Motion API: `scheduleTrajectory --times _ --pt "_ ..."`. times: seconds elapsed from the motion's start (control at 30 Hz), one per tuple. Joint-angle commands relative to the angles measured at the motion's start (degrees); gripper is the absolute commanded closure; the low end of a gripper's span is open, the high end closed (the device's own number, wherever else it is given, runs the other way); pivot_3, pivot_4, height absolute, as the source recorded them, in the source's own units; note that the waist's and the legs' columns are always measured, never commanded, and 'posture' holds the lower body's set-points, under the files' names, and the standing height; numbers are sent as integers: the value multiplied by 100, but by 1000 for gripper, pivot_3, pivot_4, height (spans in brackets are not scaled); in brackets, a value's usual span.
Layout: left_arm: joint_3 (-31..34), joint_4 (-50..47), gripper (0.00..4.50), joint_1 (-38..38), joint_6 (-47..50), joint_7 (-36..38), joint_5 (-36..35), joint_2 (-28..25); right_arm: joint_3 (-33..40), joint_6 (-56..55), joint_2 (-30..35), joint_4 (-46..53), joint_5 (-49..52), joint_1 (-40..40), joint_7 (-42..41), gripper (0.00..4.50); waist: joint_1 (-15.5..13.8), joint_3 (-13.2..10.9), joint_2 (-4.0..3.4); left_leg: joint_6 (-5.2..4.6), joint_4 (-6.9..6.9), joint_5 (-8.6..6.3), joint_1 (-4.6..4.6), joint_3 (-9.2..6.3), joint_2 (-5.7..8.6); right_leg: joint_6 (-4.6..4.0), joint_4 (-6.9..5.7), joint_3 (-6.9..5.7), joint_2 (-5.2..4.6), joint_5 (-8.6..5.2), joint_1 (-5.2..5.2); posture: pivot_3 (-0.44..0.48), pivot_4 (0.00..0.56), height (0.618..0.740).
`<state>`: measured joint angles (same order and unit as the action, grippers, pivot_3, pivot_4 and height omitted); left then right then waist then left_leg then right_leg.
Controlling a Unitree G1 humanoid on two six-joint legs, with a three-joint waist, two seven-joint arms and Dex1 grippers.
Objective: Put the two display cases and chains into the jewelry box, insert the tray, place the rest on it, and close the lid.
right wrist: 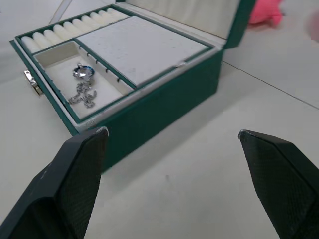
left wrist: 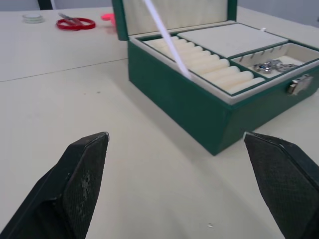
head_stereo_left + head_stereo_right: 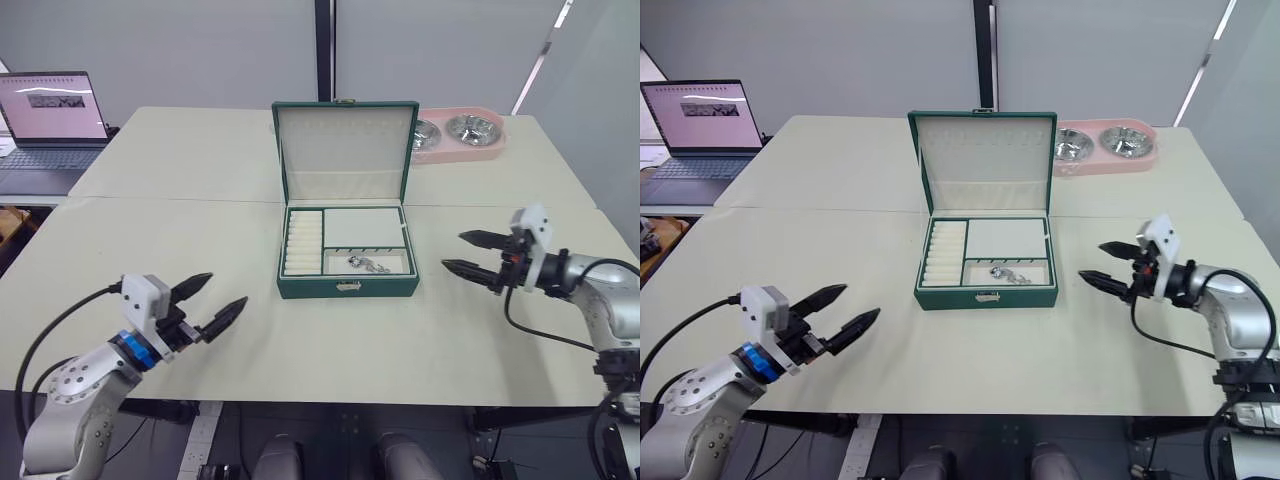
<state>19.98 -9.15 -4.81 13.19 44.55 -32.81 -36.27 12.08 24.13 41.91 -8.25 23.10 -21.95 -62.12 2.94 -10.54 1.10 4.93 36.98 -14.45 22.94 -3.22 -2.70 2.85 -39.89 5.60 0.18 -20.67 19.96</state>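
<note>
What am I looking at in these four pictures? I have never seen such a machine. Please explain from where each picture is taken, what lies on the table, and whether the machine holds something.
This is a humanoid robot with two arms, each ending in a two-fingered black pincer. Two pictures come from cameras in its head, looking down over the table. The other two come from cameras on its wrists, looking along each pincer's fingers.

In the middle stands a green jewelry box with its lid raised. A tray sits inside, and a silver chain lies in its front compartment. Behind are a pink double bowl and, to the left, a laptop.

The left pincer and the right pincer are both open and hold nothing.
</note>
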Motion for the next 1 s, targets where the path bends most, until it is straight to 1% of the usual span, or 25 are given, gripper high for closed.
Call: scheduleTrajectory --times 0.03,0.23,0.43,0.77,1.0 --pt "346 434 0 194 -180 61 98 -176 646 -125 110 277 239 458 226 53 23 0 0 0 -1 0 -1 3 -1 0 0 3 1 0 0 0 150 740" --pt "501 1194 0 507 -387 110 310 -379 1147 -578 -61 274 167 1431 628 53 29 0 0 0 -1 0 -2 6 0 0 -1 5 1 0 0 0 150 740" --pt "519 1606 0 692 -507 256 461 -554 1337 -1102 -202 38 85 1957 929 53 29 0 0 0 -1 0 -2 6 -1 0 -1 5 2 0 -1 0 150 740" --pt "605 2295 0 856 -720 599 656 -960 1293 -1521 -240 -223 101 2079 1108 53 35 0 -1 0 -2 0 -4 8 -2 0 -2 7 4 0 -1 0 150 740" --pt "736 2551 0 774 -866 664 717 -1054 1194 -1568 -237 -283 98 1966 1139 53 31 0 -1 0 -2 0 -4 7 -2 1 -2 6 2 0 -1 0 150 740"
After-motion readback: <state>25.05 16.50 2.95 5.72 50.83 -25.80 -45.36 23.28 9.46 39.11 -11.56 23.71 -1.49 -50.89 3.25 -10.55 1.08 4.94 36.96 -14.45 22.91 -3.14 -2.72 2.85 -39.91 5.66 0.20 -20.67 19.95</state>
